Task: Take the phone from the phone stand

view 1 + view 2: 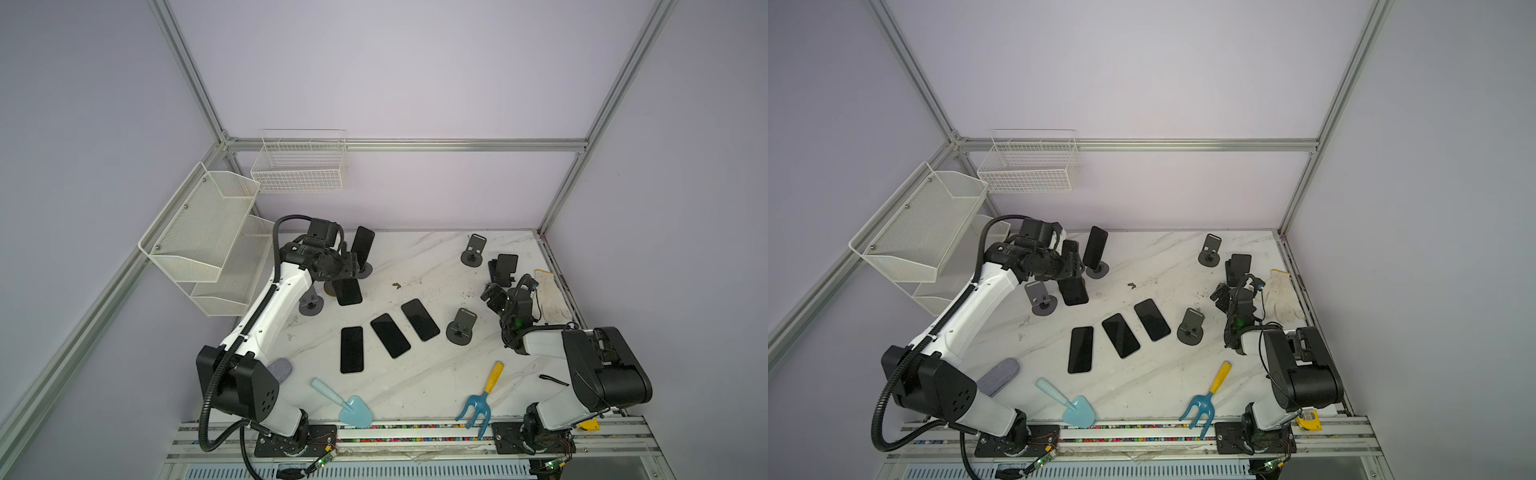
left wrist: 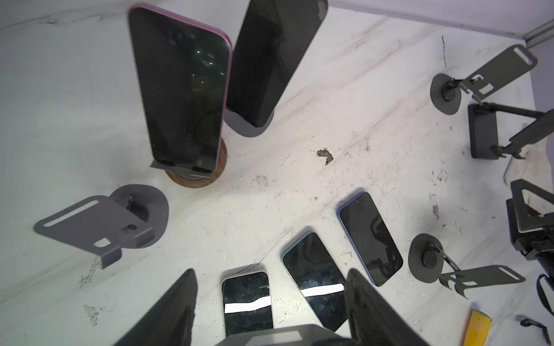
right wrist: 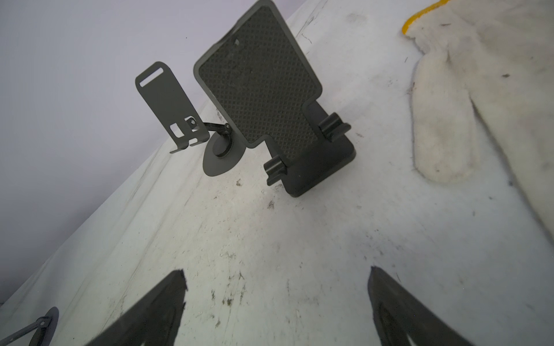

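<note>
Left gripper [image 2: 270, 271]: fingers closed on a phone, hanging over the far-left part of the table [image 1: 436, 374]. In the left wrist view, the purple-edged phone [image 2: 183, 90] is clear of both fingers. It leans upright, screen dark, with its lower edge in the lip of the wooden-based stand [image 2: 195, 182]. Just beside it, nearer the far edge, a second phone [image 2: 271, 57] leans on a grey round-based stand [image 2: 239, 125]. Cannot tell whether the two phones touch. An empty grey stand [image 2: 99, 224] sits toward the left edge. Three flat phones [image 1: 351, 349] [image 1: 390, 335] [image 1: 419, 319] lie in a row mid-table, screens up. Right gripper [image 3: 276, 269]: fingers spread, empty, low over the table near the right edge. It faces an empty black stand [image 3: 260, 90] with a textured plate. A white glove [image 3: 449, 119] lies along the right edge, just beside that stand. A far grey stand [image 3: 168, 102] is empty by the far edge. Another bare grey stand [image 1: 460, 326] sits just right of the flat phones. By the near edge lie a pale blue trowel [image 1: 353, 409] and a blue hand fork [image 1: 476, 405] with a yellow handle.
</note>
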